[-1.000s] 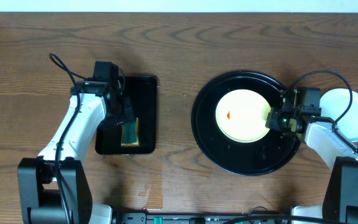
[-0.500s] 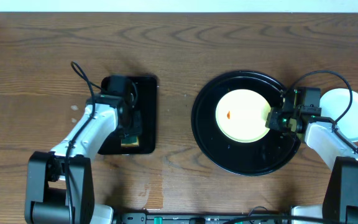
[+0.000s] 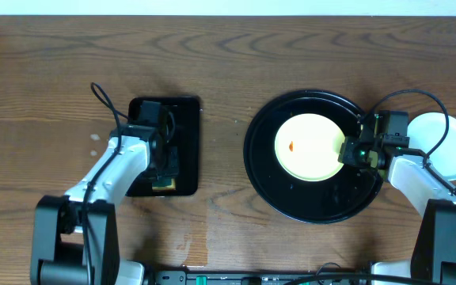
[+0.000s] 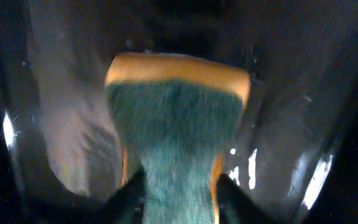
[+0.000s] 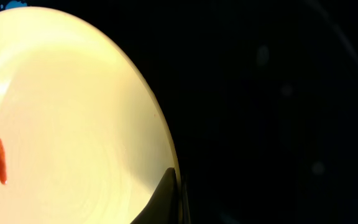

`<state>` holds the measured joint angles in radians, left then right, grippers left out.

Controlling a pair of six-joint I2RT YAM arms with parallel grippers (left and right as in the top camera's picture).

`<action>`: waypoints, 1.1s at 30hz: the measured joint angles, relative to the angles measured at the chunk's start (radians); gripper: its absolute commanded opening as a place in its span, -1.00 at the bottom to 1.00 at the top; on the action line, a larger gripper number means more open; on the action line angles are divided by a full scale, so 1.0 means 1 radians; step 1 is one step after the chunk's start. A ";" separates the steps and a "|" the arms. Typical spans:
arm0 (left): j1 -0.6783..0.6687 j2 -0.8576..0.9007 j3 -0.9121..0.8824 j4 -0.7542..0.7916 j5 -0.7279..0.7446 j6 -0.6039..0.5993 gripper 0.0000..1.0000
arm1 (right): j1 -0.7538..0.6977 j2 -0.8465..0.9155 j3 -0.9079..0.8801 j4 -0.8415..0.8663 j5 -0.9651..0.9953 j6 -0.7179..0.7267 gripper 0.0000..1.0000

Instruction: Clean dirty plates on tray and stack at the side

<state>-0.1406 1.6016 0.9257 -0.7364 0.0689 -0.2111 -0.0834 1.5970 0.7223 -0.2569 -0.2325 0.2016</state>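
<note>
Risk notes first.

Left gripper [image 3: 165,168], well to the left of the round tray [image 3: 307,210], is part open around the sponge [image 4: 176,118]. The sponge's green face narrows between the fingers [image 4: 128,198]. The hold would sit at one end of the sponge, so it could twist or slip out on the carry. It rests low in the rectangular tray [image 3: 187,119], and a shallow lift could catch that tray's wall and drag it.

Right gripper [image 3: 347,150] is at the right-hand rim of the yellow plate [image 3: 309,147], which lies near the round tray's centre. The jaws are nearly closed and appear to pinch the rim. Only one fingertip [image 5: 168,196] shows clearly in the wrist view, so this is a judgement. The bite is thin. Wiping pressure toward the far side could lever the plate out or slide it across the glossy tray.

The orange smear [image 3: 291,146] lies left of the plate's centre, opposite the hold, so a short stroke could miss it.

Counts:
- yellow plate: 1, on the round tray
- white plate [image 3: 450,146]: 1 visible, just off the round tray's right side; cannot tell whether another lies under it
- orange smear: 1
- round tray: 1
- rectangular tray: 1
- sponge: 1
- grippers: 2
</note>
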 measured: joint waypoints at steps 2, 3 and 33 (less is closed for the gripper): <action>0.000 -0.034 0.018 -0.004 0.000 -0.001 -0.08 | 0.000 0.000 0.000 0.000 0.000 0.000 -0.97; 0.000 -0.052 0.025 -0.004 -0.001 -0.001 -0.07 | 0.000 0.000 0.000 0.000 0.000 0.000 -0.97; 0.000 0.035 -0.031 0.092 -0.012 -0.026 -0.85 | 0.000 0.000 0.000 0.000 0.000 0.000 -0.98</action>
<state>-0.1406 1.6367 0.8944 -0.6445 0.0570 -0.2375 -0.0834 1.5970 0.7223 -0.2573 -0.2329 0.2016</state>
